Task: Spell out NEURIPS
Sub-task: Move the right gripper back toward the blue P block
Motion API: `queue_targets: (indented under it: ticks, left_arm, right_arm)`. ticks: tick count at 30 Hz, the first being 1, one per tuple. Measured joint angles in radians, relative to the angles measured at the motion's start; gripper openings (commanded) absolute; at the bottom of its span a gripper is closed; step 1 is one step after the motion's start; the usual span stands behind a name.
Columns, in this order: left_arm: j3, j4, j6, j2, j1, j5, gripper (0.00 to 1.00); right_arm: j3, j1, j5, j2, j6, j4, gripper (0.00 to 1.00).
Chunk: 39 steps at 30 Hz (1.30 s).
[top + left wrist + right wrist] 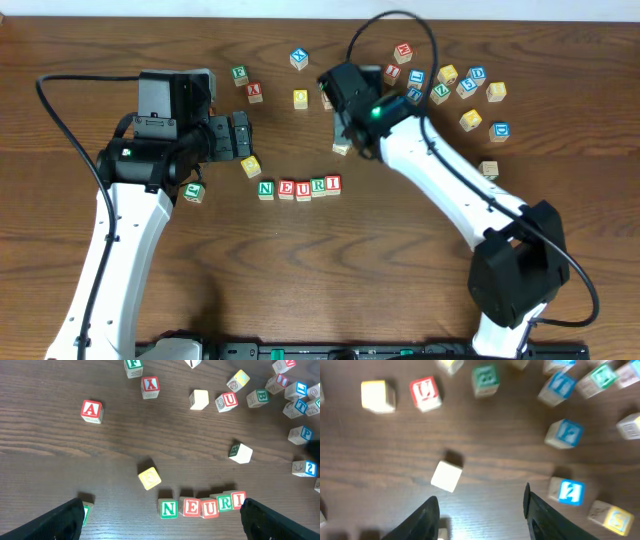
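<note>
- The NEURI row (300,187) is sitting mid-table, lacking P and S.
- The right gripper (479,502) is hanging parted and empty beside a pale cube (446,476). Closing off-centre is risking a knock.
- The left gripper (240,134) is gaping, empty, near the row — a careless sweep is threatening it.
- The pale cube's letter is facing away; blur is smearing the distant letters.

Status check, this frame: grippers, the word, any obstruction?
Left gripper open, empty. Right gripper open, empty, beside a pale cube. Row reads NEURI; P, S not placed. Nothing blocks the spot after I.
</note>
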Motion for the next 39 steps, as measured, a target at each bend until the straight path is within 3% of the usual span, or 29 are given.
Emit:
queue_targets:
  ticks: [12, 39]
  left_arm:
    - [0.000, 0.000, 0.000, 0.000, 0.000, 0.000, 0.98]
    - [0.000, 0.000, 0.000, 0.000, 0.000, 0.000, 0.98]
  right_arm:
    - [0.061, -0.175, 0.000, 0.000, 0.019, -0.063, 0.61]
    - [0.063, -0.205, 0.011, 0.144, 0.118, -0.010, 0.74]
